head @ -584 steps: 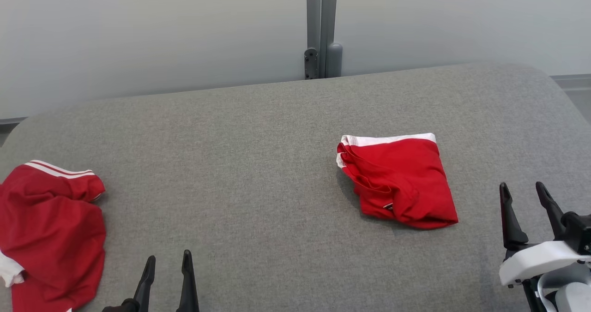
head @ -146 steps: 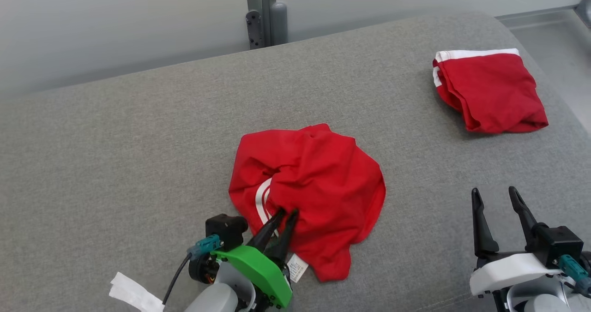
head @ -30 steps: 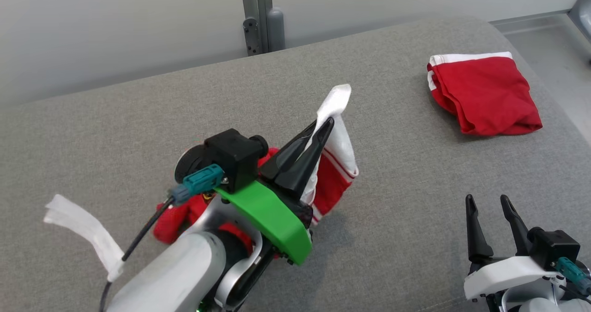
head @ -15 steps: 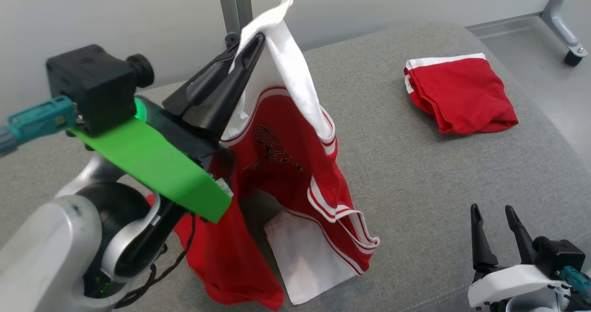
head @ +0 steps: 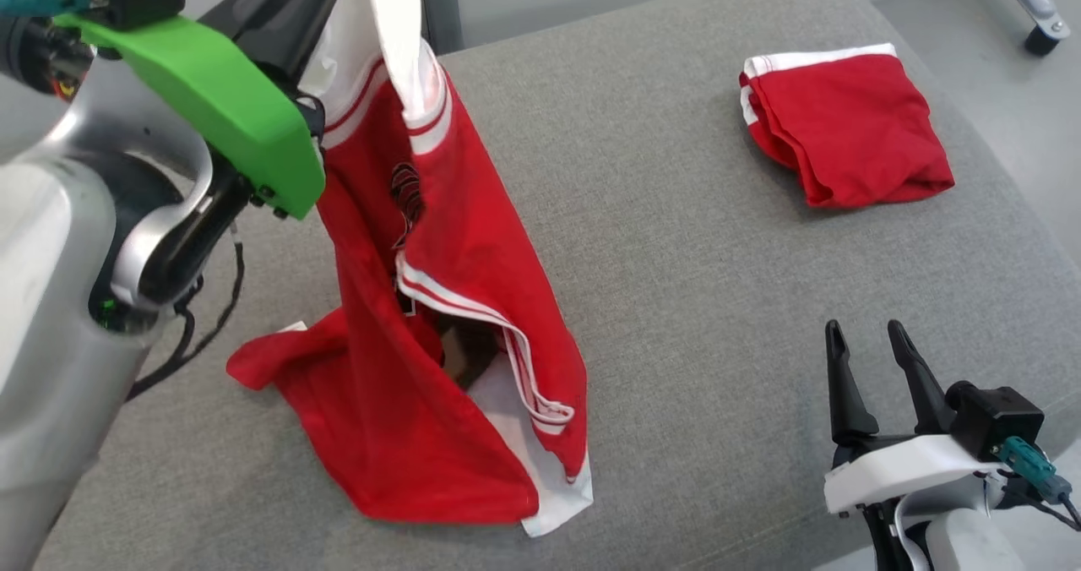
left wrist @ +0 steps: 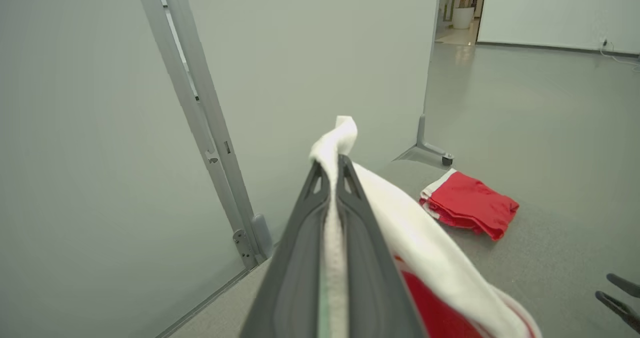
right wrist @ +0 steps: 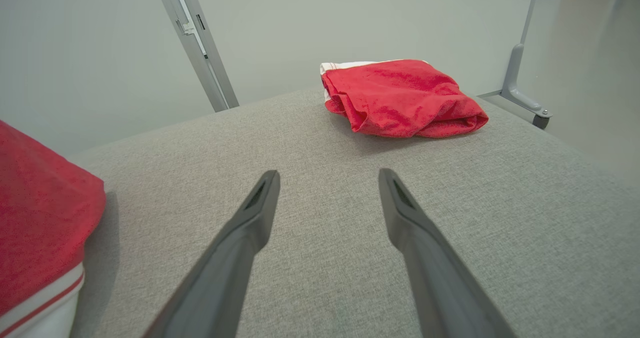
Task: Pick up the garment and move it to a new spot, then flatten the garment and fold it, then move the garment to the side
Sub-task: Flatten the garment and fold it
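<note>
Our left gripper (left wrist: 332,164) has the garment (head: 448,301) hoisted, jaws clamped tight on a white hem, w/ a twist of white cloth poking out past the tips. Below those jaws the rest hangs in a long drape, red w/ white stripes and a dark print partly hidden in a fold. Its lower end is bunched on the grey top (head: 692,318), w/ a white panel at the bottom edge. Our right gripper (head: 863,328) sits low by the near edge of the top, jaws wide, bare grey cloth btwn the fingers; it doesn't touch the top. The garment lies well to the left of the right jaws, apart from them. Its red edge and striped hem show at the left side of the right wrist view. A folded shirt (head: 853,132), red w/ a white band, rests on the top straight ahead of the right jaws, well beyond the tips. From the left jaws it sits off to the right, lower than the tips. A grey post (left wrist: 200,103) stands right of the left jaws in the head view.
</note>
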